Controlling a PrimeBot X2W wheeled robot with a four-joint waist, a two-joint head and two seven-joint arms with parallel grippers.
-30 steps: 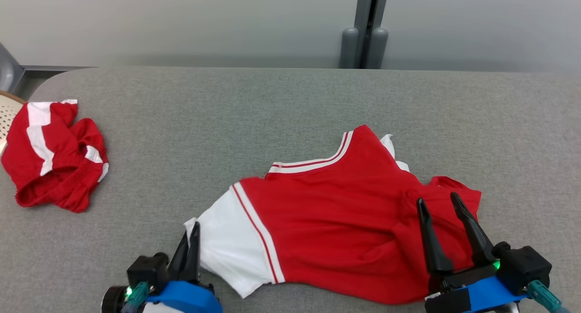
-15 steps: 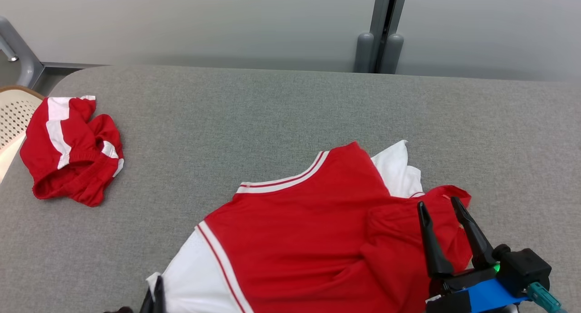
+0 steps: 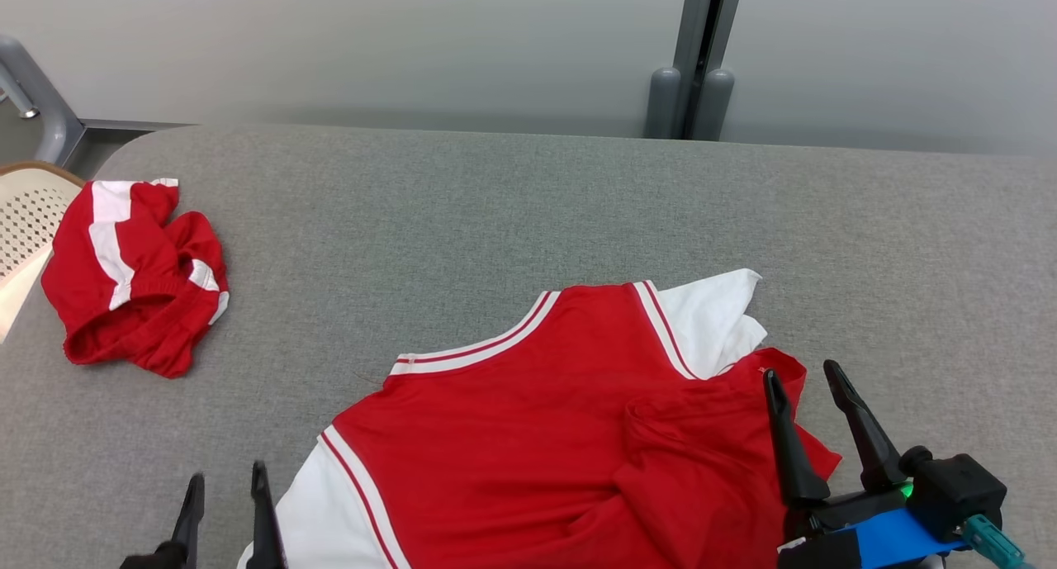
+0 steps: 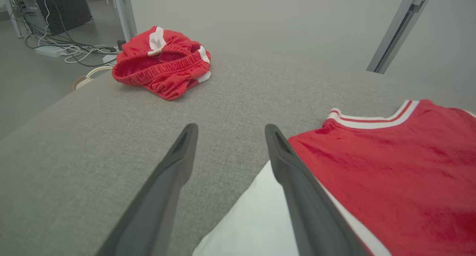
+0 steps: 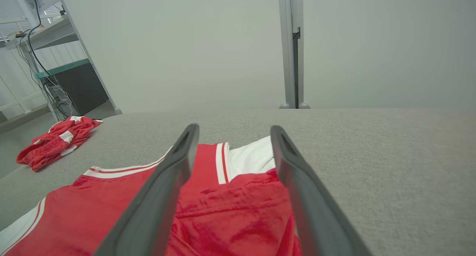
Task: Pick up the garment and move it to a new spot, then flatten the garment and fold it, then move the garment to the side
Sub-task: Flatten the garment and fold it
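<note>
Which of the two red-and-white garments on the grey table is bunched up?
The red shorts with white stripes, crumpled in a heap at the far left; the red shirt with white sleeves lies spread out, mostly flat.

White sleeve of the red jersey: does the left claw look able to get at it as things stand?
Probably yes. The left claw stands open right beside the white sleeve, with nothing lying between them on the grey table.

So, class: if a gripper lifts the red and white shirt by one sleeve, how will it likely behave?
Probably floppy: the shirt lies creased, with a fold bunched by the right gripper, so it should droop. Likely light: the cloth looks thin. It may drag on the coarse grey table rather than slide.
</note>
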